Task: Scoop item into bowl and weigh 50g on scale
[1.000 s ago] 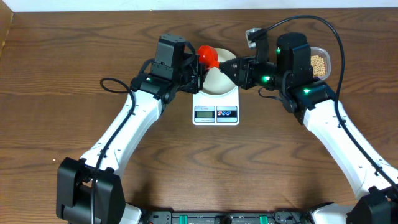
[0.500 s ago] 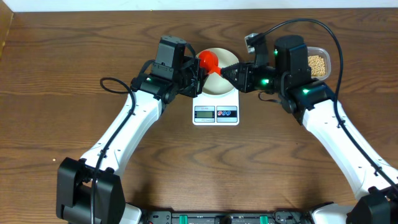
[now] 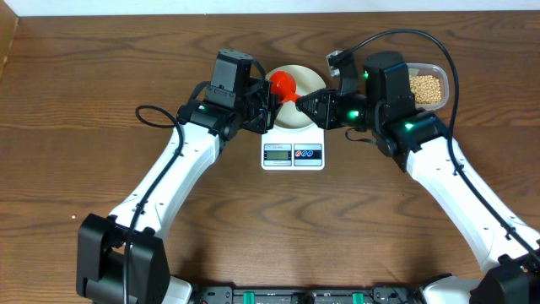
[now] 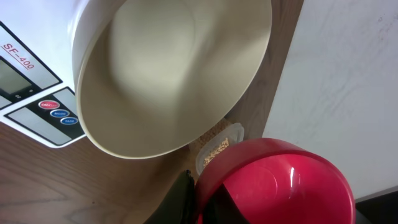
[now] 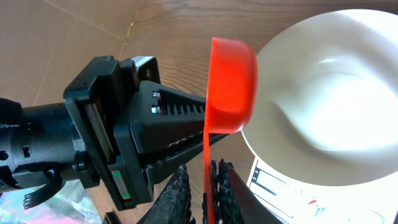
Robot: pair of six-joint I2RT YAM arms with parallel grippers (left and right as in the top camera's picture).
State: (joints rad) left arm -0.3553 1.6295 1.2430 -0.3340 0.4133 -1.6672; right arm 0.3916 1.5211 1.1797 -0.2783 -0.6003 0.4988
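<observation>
A red scoop (image 3: 281,83) hangs tilted over the white bowl (image 3: 302,114), which stands on the white scale (image 3: 293,154). My left gripper (image 3: 269,99) is shut on the scoop's cup; in the left wrist view one black finger (image 4: 181,202) presses against the red cup (image 4: 280,186). My right gripper (image 5: 203,167) stands narrowly open around the scoop's thin handle (image 5: 206,155). The handle lies against one finger, with a gap to the other. The bowl (image 5: 329,93) looks empty. The beans (image 3: 429,87) lie in a clear tub behind my right arm.
The clear tub (image 3: 439,69) stands at the back right, near the table's far edge. The scale's display and three buttons (image 3: 307,153) face the front. Cables loop from both arms. Brown wooden table (image 3: 84,169) lies all around.
My right arm has stayed at the scoop's handle, and its jaws have narrowed around it. The left gripper and scoop have barely shifted.
</observation>
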